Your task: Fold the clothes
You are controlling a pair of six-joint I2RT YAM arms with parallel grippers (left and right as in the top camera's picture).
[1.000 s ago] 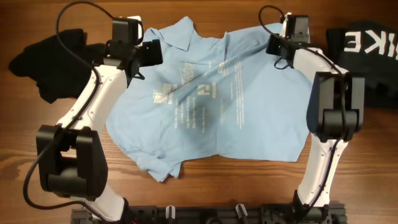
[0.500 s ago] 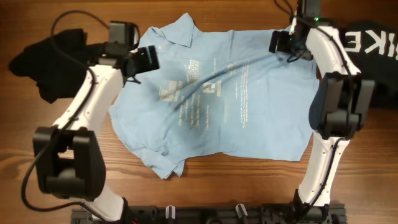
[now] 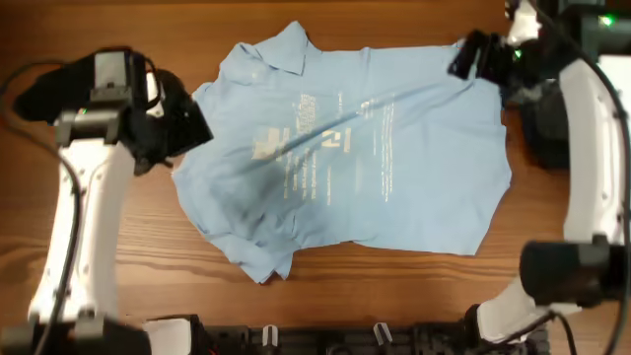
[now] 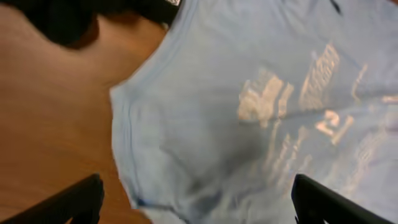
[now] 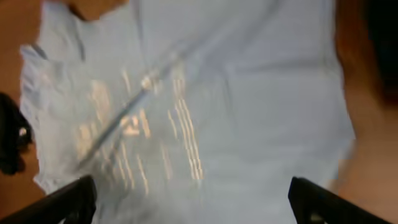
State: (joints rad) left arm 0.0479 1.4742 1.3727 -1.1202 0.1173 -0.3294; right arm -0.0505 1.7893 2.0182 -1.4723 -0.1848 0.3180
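The light blue shirt [image 3: 375, 168] lies spread front up on the wooden table [image 3: 394, 306], its collar [image 3: 286, 54] at the left side. It is laid open like this so that the folding can start from a flat sheet. It is not quite flat, though. A long diagonal crease [image 3: 345, 113] crosses the printed chest, and the near-left corner of the shirt is rumpled [image 3: 251, 261].

The left gripper [image 3: 182, 123] hangs just off the shirt's left edge, beside the collar. Its jaws are spread wide and grasp nothing, and in the left wrist view both fingers [image 4: 78, 199] frame bare cloth. The right gripper [image 3: 478, 59] hovers over the shirt's far-right corner, likewise released, its fingers [image 5: 68, 199] wide apart above the fabric.

Each arm stands at one end of the shirt, probably to leave the cloth free and to be ready for a fresh pinch. Dark garments [image 3: 35, 94] lie off the shirt's left and right [image 3: 542, 138], apart from it, seemingly waiting their turn
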